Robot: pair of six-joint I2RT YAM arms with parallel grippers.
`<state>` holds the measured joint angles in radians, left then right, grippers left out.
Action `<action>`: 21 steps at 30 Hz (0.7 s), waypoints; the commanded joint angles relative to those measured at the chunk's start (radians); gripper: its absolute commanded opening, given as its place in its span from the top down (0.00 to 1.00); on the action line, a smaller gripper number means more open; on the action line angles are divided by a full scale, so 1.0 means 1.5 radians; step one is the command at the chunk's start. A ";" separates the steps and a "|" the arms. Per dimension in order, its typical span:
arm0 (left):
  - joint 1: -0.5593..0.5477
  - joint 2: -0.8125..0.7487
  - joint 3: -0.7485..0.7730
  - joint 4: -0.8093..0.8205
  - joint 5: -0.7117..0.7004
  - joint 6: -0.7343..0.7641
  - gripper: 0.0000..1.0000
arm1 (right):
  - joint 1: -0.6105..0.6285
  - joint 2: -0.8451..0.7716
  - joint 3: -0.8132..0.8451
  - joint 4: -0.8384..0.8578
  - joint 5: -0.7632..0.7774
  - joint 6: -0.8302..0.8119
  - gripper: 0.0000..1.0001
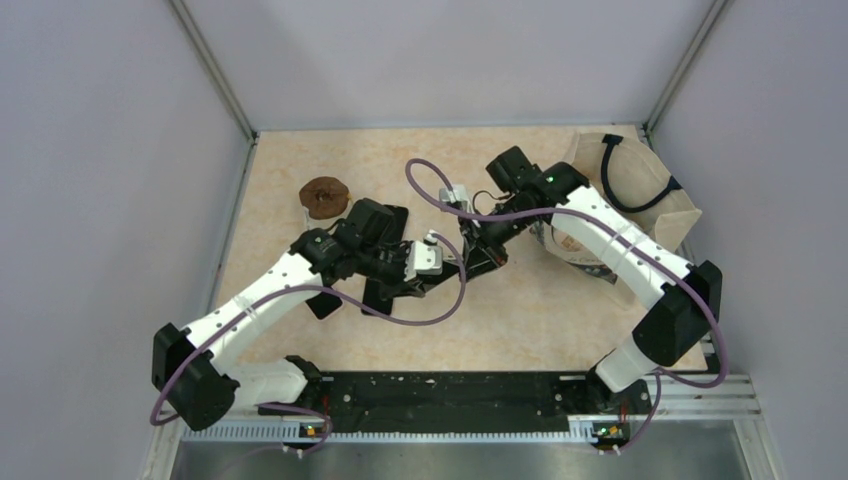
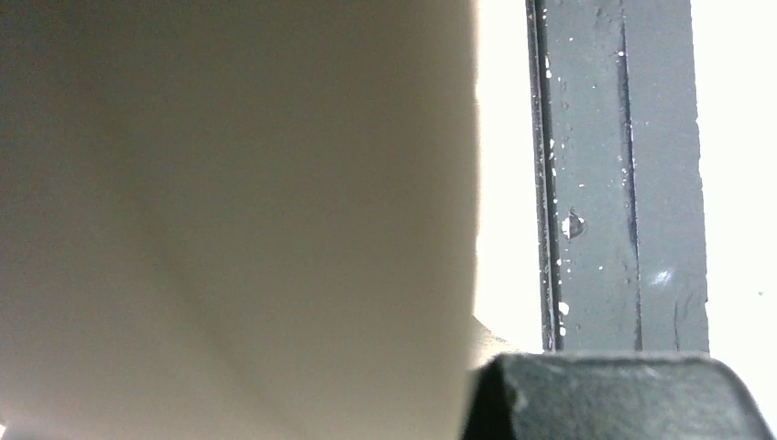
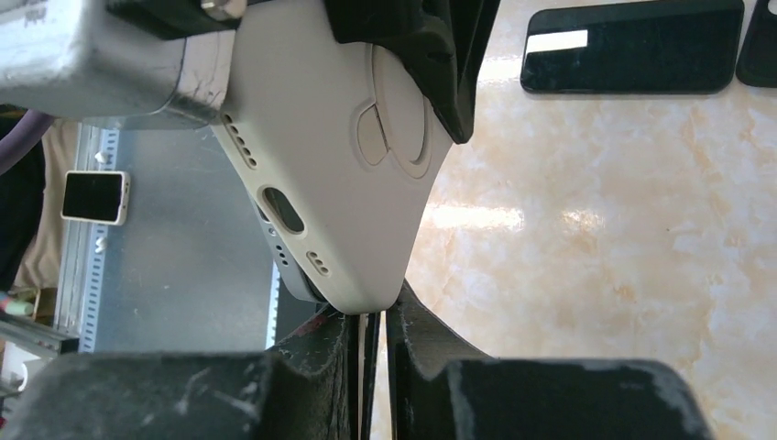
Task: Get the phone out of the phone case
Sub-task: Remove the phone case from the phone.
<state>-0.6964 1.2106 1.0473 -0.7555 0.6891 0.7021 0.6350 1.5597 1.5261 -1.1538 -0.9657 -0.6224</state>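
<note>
Beige phone case [image 3: 339,156]: is hanging in the air over the middle of the worktop [image 3: 596,229], between the two arms; its port end is pointing down toward the right wrist camera, and the round ring on its back is showing.
Inside the case: cannot tell whether a phone is sitting in it; the cutouts are only showing dark.
Left tool [image 1: 445,262]: is clamping the case, with black fingers [image 3: 449,73] pressing on its back beside the ring; the case [image 2: 238,220] is filling most of the left wrist view.
Right tool [image 3: 371,357]: is standing narrow, tips nearly together, pinching the lowest corner of the case.
Black slab [image 3: 632,46]: is lying flat on the worktop, glossy face up, well apart from the case.
Brown round thing [image 1: 323,197]: is sitting on the far left of the worktop.
Cloth bag [image 1: 672,212]: is sitting in the far right corner, black handles draped over it.
</note>
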 commanded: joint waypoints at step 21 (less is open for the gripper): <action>-0.068 -0.013 -0.009 0.010 0.143 0.058 1.00 | -0.010 -0.031 -0.080 0.449 0.098 0.235 1.00</action>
<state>-0.6964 1.2068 1.0378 -0.7856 0.5915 0.6804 0.6346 1.5242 1.3907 -0.9001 -0.9215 -0.2989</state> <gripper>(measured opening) 0.220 0.057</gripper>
